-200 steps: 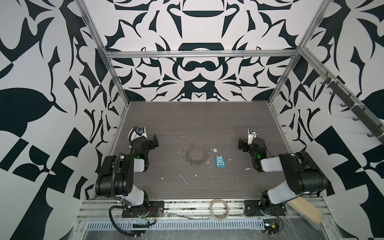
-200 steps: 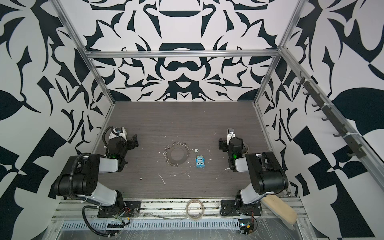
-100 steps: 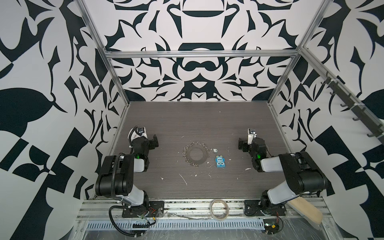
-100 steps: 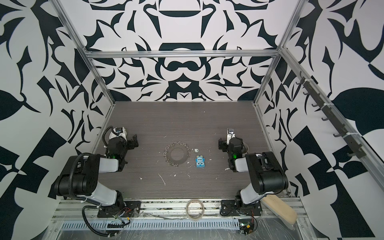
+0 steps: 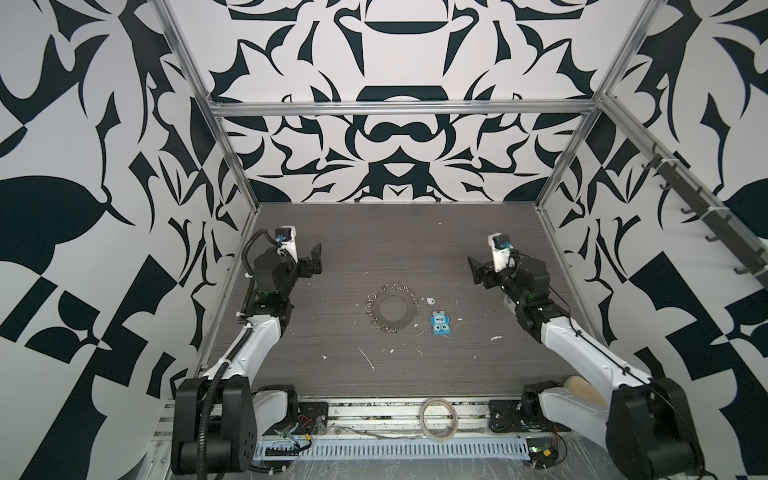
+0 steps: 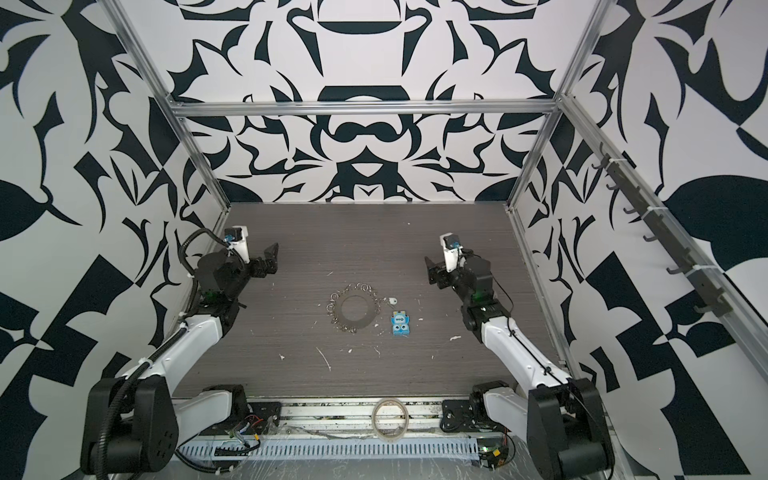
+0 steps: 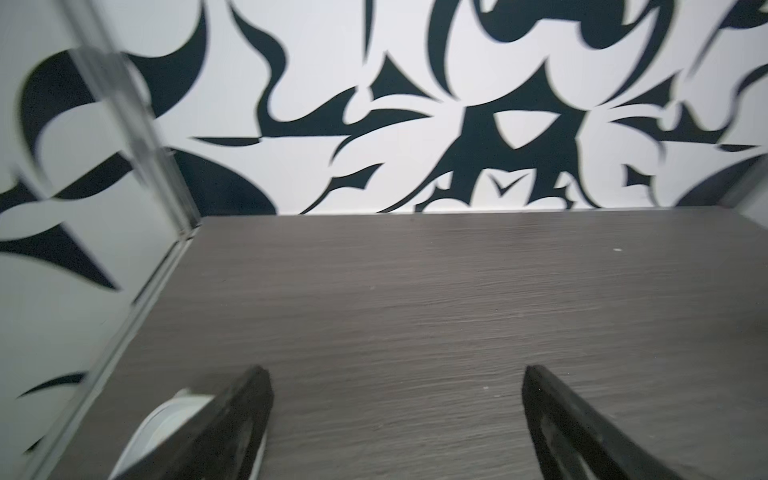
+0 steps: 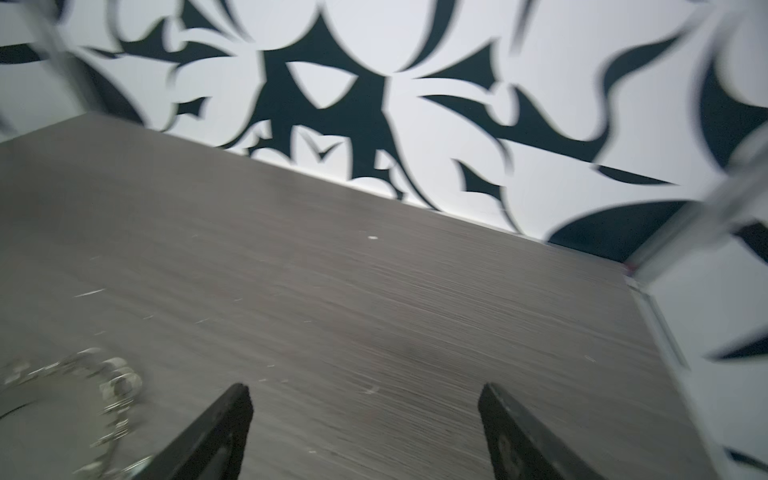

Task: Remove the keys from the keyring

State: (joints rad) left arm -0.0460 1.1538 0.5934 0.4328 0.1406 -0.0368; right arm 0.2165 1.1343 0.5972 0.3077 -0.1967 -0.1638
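**Out in the middle, keyring (image 5: 375, 308) stays put amid movement**

The left pincer (image 7: 395, 372), jaws apart and empty, has shifted from its place a second ago. Well to its right the keyring has not moved. The key (image 5: 430, 300) lies at its rim on the side away from that pincer, with a blue packet (image 5: 440, 323) just beside it, lettering unreadable. The right pincer (image 8: 365, 390), jaws apart, has shifted likewise.

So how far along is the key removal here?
Done: nothing visible. The pale tag key lies at the rim of the keyring, apparently linked to it. In hand: nothing; the left end effector and right end effector are open, off to either side. Left: gripping the keyring and taking the key off.
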